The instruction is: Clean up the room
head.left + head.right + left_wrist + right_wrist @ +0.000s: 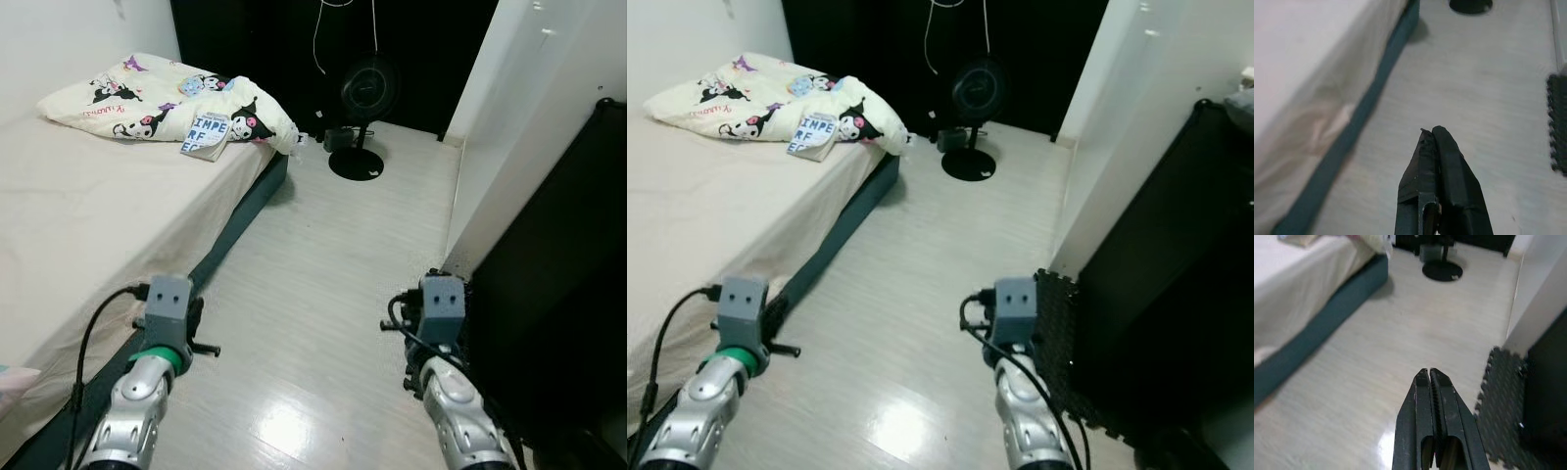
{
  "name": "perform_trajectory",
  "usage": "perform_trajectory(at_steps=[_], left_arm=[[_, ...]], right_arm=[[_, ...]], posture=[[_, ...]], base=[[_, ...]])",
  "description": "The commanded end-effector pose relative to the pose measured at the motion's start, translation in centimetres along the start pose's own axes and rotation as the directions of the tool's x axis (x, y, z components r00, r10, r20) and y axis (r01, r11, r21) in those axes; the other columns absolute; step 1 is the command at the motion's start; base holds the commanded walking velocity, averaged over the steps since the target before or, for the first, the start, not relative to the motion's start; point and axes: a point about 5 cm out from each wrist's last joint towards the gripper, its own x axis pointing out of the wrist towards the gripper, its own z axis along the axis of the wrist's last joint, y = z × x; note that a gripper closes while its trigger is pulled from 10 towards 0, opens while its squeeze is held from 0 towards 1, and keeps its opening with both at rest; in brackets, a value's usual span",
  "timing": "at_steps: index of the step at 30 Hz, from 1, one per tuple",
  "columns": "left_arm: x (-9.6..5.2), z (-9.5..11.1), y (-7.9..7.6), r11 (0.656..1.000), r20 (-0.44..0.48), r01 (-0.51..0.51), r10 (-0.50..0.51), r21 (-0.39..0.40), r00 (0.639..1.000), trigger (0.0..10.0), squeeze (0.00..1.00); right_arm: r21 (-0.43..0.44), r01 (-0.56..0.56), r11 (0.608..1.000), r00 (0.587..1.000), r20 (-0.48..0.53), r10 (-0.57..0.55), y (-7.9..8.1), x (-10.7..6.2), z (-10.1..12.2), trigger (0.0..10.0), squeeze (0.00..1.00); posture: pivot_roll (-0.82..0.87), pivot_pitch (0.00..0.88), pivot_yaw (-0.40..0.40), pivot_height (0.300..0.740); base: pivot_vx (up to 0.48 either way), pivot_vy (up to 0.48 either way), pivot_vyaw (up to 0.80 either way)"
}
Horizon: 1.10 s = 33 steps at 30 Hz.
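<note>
Fingers of both our grippers are pressed together and hold nothing. Our left gripper hangs well above the pale wood floor, its two black fingers meeting at the tips. Just to the outer side of these fingers runs the dark teal base of the bed, with the cream sheet draping down over it. Our right gripper also hangs over the floor, its ridged fingers touching along their length. Beside these fingers, on the outer side, lies a dark foam mat with a jagged interlocking edge, and beyond it stands a tall black piece of furniture against a white wall.

Well ahead of both sets of fingers, at the far end of the bed, a cream blanket printed with black and white cartoon characters lies bunched up. A book with large blue letters on its cover rests against the near edge of the blanket, on the sheet. A small pale blue figure is part of the blanket's print; we cannot tell what it is.

Far ahead of the fingers, on the floor past the corner of the bed, a black standing fan rises from a round base. A small dark box sits just beside that base. A white cord hangs against the dark backdrop above.
</note>
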Motion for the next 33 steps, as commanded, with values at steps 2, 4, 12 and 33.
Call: perform_trajectory(at_steps=[2,4,12,33], left_arm=[[-0.9,-2.8,0.1,1.000,-0.106,0.013,-0.010,0.024,0.994,10.0,0.00],[-1.2,-3.3,0.1,0.998,-0.116,0.032,-0.025,0.062,0.993,10.0,0.00],[-1.2,-3.0,0.4,0.996,-0.098,0.042,-0.034,0.082,0.995,10.0,0.00],[-0.1,-0.4,-0.3,0.995,0.033,-0.011,0.008,0.099,0.999,10.0,0.00]], right_arm=[[-0.046,0.037,0.998,0.998,-0.042,-0.039,-1.1,-0.6,-1.6,10.0,0.00],[-0.085,0.037,0.996,0.998,-0.047,-0.041,-1.4,-0.9,-2.1,10.0,0.00],[-0.128,0.035,0.991,0.999,-0.031,-0.040,-2.1,-1.3,-2.3,10.0,0.00],[-0.018,0.017,1.000,0.996,0.083,-0.016,-0.7,0.3,0.5,10.0,0.00]], posture=[[-0.04,0.000,0.037,0.740],[-0.04,0.000,0.034,0.740],[-0.04,0.000,0.033,0.740],[-0.03,0.000,0.029,0.740]], base=[[0.000,0.000,0.00],[0.000,0.000,0.00],[0.000,0.000,0.00],[0.000,0.000,0.00]])
